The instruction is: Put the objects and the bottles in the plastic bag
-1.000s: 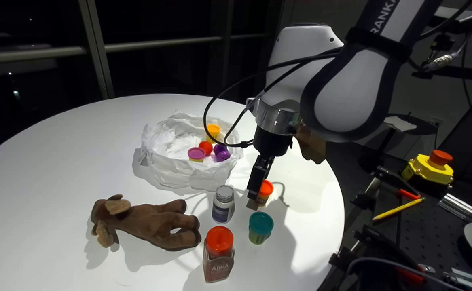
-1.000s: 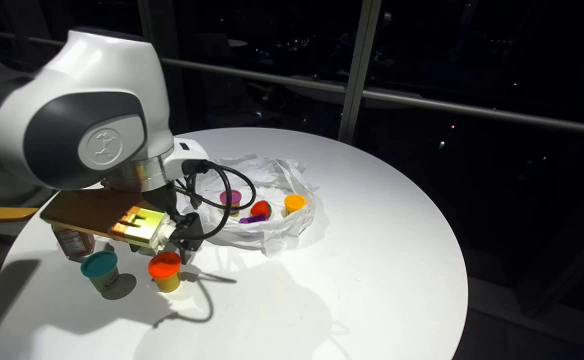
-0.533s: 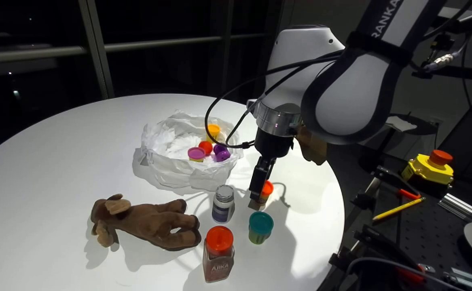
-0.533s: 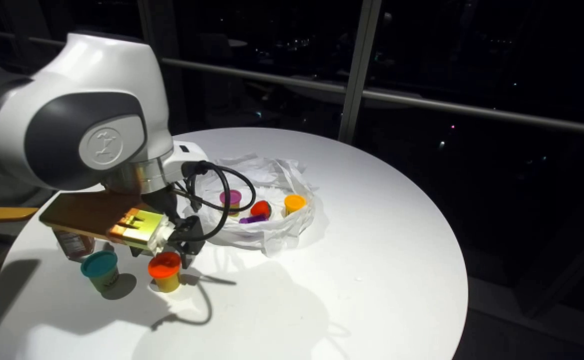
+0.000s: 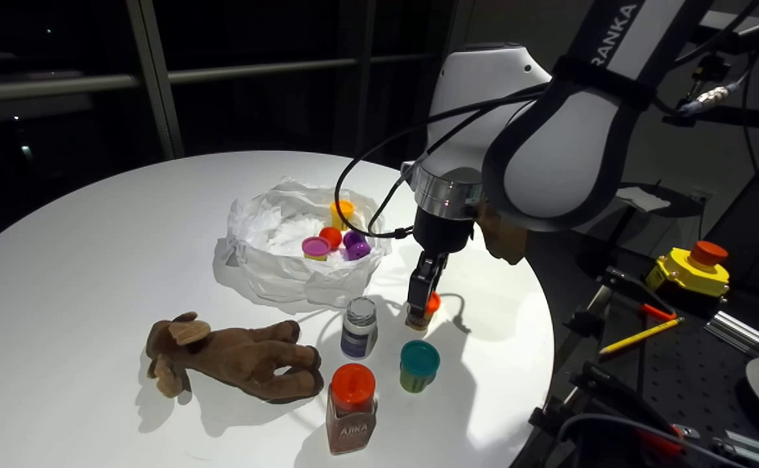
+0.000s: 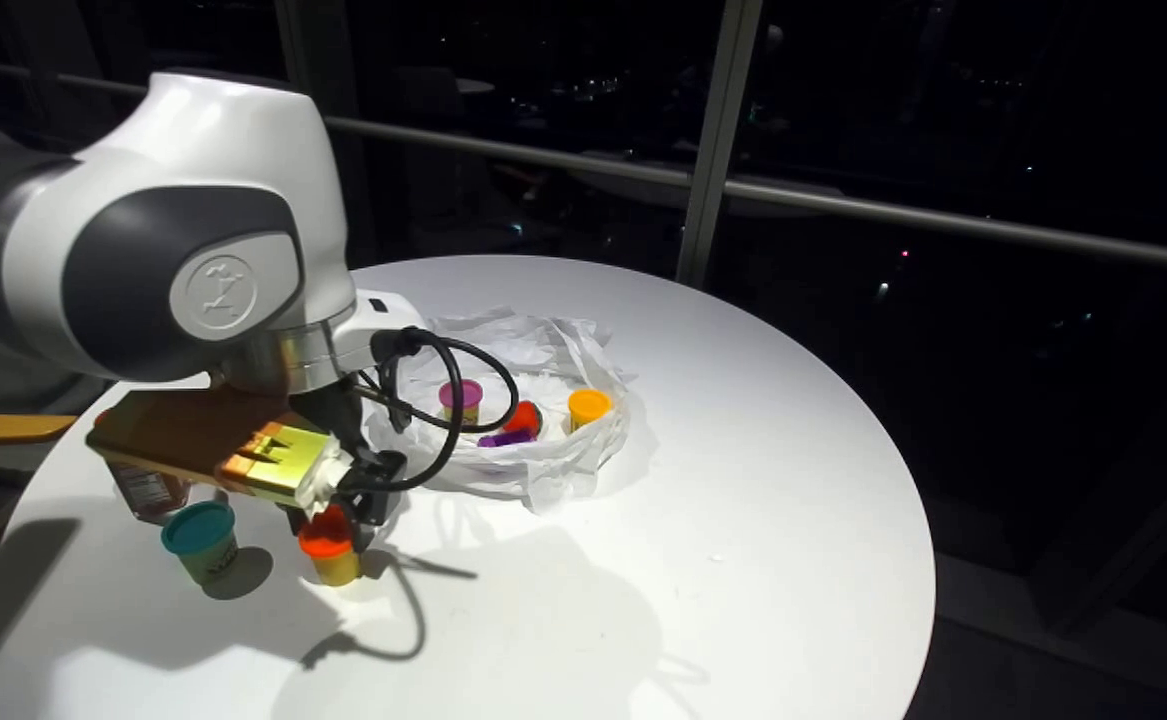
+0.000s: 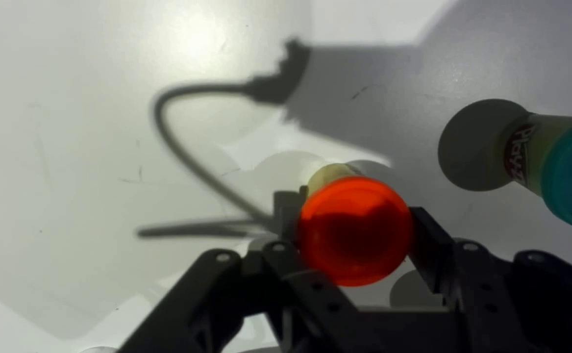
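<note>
Gripping the red-lidded tub point(image 6: 331, 550) by its lid with the gripper point(image 7: 354, 220), standing narrow and apparently touching both sides, judging by the wrist view. Apparently resting it on the white table point(image 5: 93, 273), near and right of the plastic bag point(image 5: 307, 283) in an exterior view. Likely working at the grasp, before any lift: so best squeezing firmly and reaching low enough to catch the tub wall too, otherwise risking a popped lid. Next probably calling for a straight lift, swinging far and left clear of the pale bottle point(image 5: 358, 335), and releasing low inside the rim without dragging the thin film. Seeing inside the bag a yellow-lidded tub point(image 6: 589, 408), a purple-lidded tub point(image 5: 316, 248), a red piece point(image 5: 331, 236) and a purple piece point(image 5: 356, 246), but no bottle. Not seeing past any lid. Finding outside the plush toy point(image 5: 242, 357) at left, the teal-lidded tub point(image 5: 418, 370) at near right, and the red-capped bottle point(image 5: 352, 416) nearest, showing a reddish-brown fill.
</note>
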Robot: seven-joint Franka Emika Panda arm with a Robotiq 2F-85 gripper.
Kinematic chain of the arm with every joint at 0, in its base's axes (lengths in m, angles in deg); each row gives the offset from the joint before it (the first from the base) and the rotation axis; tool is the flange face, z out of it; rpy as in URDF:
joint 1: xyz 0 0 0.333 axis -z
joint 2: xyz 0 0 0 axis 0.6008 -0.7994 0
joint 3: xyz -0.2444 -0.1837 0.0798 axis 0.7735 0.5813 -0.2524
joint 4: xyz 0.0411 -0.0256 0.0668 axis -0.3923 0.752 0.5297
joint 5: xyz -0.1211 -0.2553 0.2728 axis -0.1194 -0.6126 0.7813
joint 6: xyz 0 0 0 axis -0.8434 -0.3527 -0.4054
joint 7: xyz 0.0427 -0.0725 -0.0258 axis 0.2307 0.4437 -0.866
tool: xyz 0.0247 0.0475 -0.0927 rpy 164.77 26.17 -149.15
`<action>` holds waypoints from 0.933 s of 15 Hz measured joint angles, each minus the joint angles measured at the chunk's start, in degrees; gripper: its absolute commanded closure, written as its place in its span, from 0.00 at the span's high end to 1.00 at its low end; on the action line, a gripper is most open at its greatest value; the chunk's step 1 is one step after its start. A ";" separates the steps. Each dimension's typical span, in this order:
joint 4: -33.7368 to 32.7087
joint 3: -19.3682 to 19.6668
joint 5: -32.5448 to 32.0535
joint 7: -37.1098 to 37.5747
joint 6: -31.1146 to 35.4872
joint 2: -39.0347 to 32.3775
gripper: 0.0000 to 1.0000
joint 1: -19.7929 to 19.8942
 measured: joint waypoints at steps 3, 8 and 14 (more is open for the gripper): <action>-0.41 0.08 -0.05 0.31 -0.69 0.16 0.29 -0.07; -1.53 5.07 -5.20 4.10 -4.07 6.15 0.29 -4.29; -13.02 4.87 -13.31 3.97 -18.07 11.93 0.29 -3.24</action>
